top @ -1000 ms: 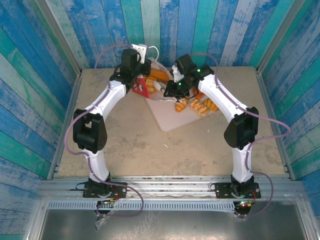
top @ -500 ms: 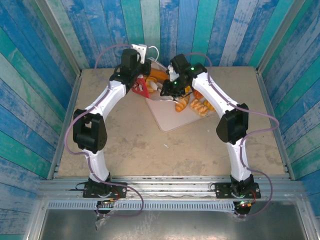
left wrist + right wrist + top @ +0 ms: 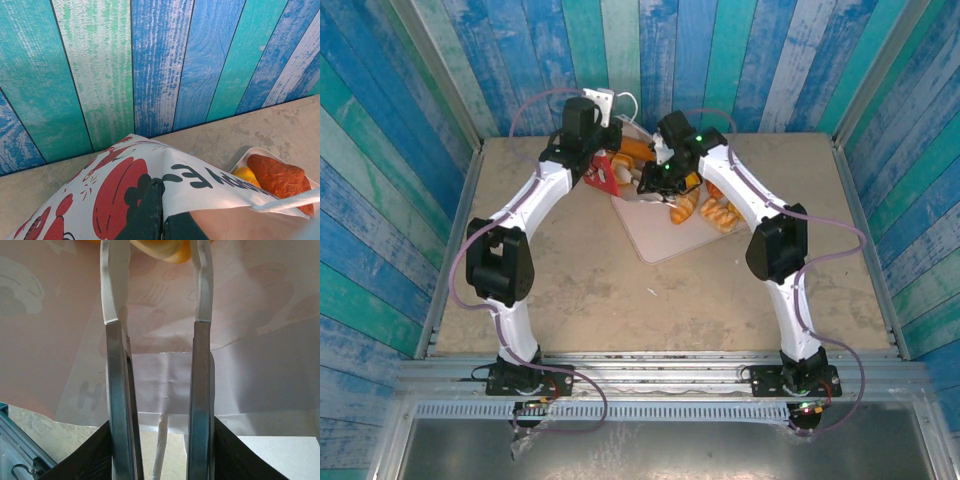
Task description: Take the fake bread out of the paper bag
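Note:
The paper bag (image 3: 606,176), red and white, lies at the back of the table with its mouth toward the right arm. My left gripper (image 3: 600,152) is shut on the bag's printed edge (image 3: 125,180), its dark fingers (image 3: 152,210) pinching the paper. My right gripper (image 3: 646,183) reaches into the bag's white inside (image 3: 250,315), jaws open. An orange piece of fake bread (image 3: 160,250) sits at its fingertips (image 3: 112,285), wider than the gap. More fake bread (image 3: 720,213) lies on the pale tray (image 3: 655,238). A brown pastry (image 3: 277,177) shows past the bag.
The blue plank back wall (image 3: 650,60) stands close behind the bag. Side walls box in the tan table (image 3: 620,300). A white cord handle (image 3: 161,450) hangs between my right fingers. Another orange loaf (image 3: 638,150) lies by the bag's far side.
My right gripper has moved left from over the tray into the bag's mouth, and its jaws have widened a little. The left gripper has kept its hold on the bag's edge.

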